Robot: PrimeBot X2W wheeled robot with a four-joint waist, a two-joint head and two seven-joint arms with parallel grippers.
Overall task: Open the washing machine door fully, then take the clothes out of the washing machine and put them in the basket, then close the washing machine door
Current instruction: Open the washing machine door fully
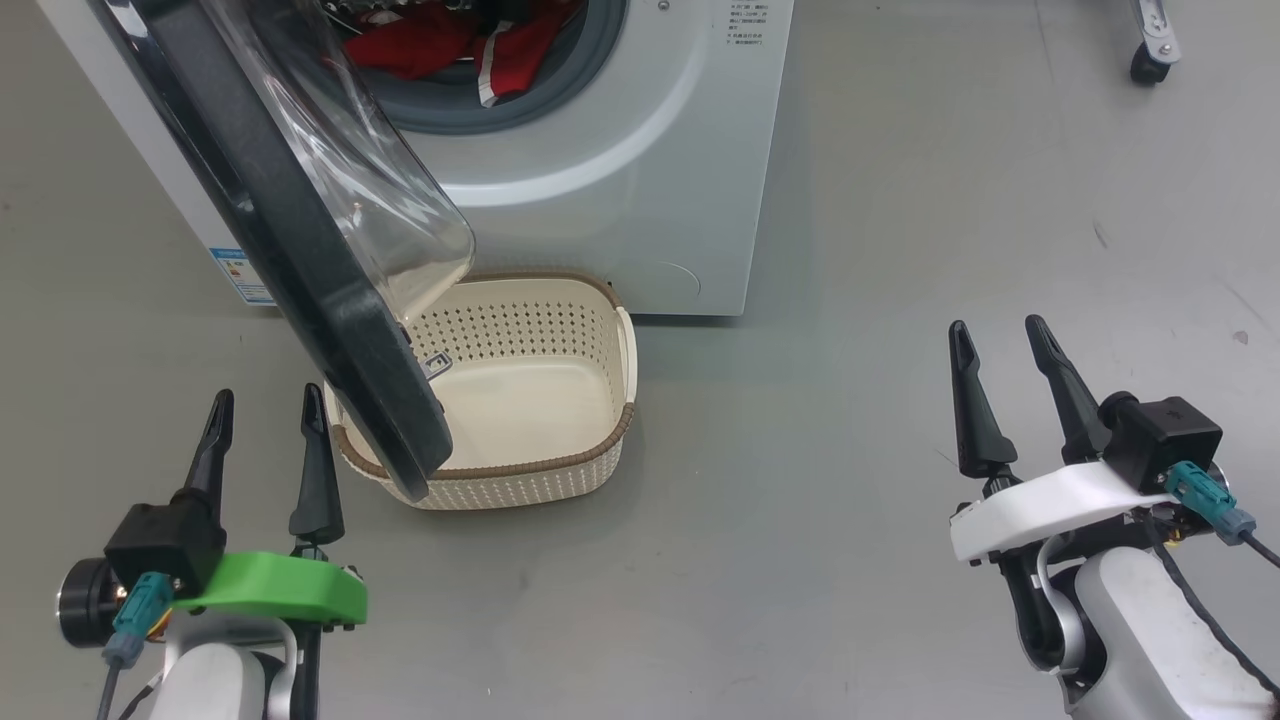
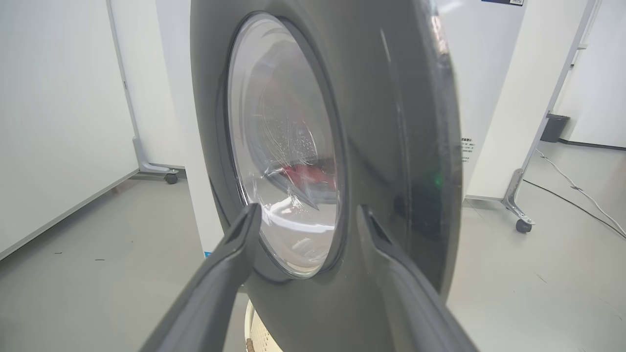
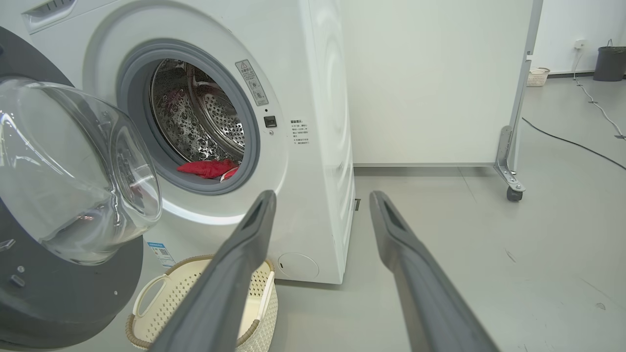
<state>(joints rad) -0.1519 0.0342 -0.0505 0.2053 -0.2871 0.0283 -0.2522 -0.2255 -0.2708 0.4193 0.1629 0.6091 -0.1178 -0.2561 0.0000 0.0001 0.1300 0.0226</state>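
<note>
Left gripper (image 1: pixel 268 393) spread wide, empty, fingers toward black outer face of door (image 1: pixel 330 300). Right gripper (image 1: pixel 996 323) likewise spread, empty, well clear of washing machine (image 1: pixel 640 200), robot's right. Door swung out from machine front, edge toward robot, glass bowl bulging over basket (image 1: pixel 625 400). Basket on floor just before machine. Red clothes (image 1: pixel 420 45) lie inside machine drum.
</note>
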